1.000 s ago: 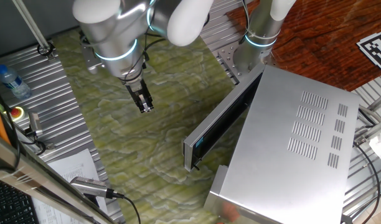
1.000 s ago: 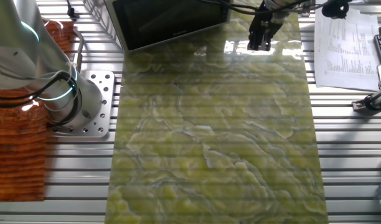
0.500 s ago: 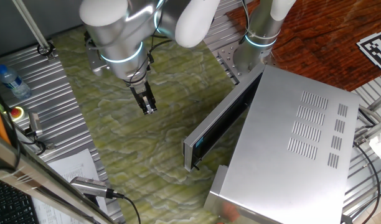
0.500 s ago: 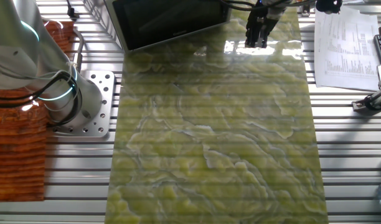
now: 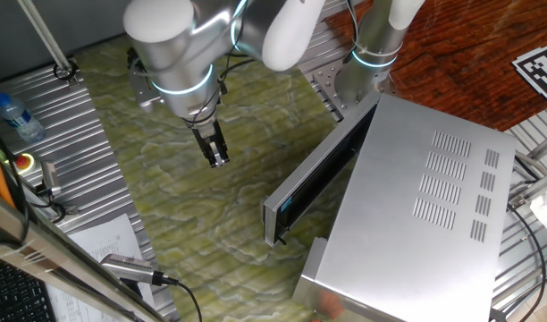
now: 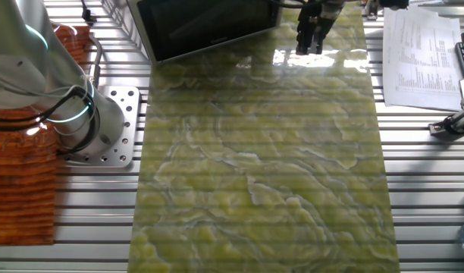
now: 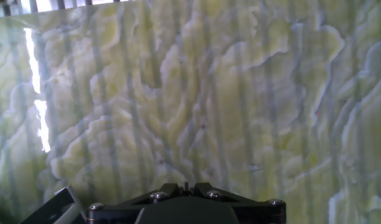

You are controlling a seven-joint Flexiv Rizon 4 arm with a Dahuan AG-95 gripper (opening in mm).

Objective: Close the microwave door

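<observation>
The microwave [image 5: 416,215] is a large silver box with vent slots at the right of one fixed view. Its door [image 5: 314,170], a silver frame with dark glass, stands partly open and angles out over the green mat; the door's end [image 5: 275,219] is nearest me. In the other fixed view the door [image 6: 205,26] shows at the top edge. My gripper [image 5: 219,159] hangs above the mat left of the door, fingers together and empty. It also shows in the other fixed view [image 6: 308,47] just right of the door. In the hand view the gripper [image 7: 185,185] looks down on bare mat.
A green marbled mat [image 5: 166,206] covers the table middle. A water bottle [image 5: 14,116], a red button [image 5: 24,162] and papers [image 5: 99,241] lie on the ribbed plates at the left. The arm's base [image 5: 367,63] stands behind the door. A grey metal corner [image 7: 53,208] shows at the hand view's bottom left.
My gripper has moved only slightly over the mat toward the open door's free end, staying shut. The door has not moved.
</observation>
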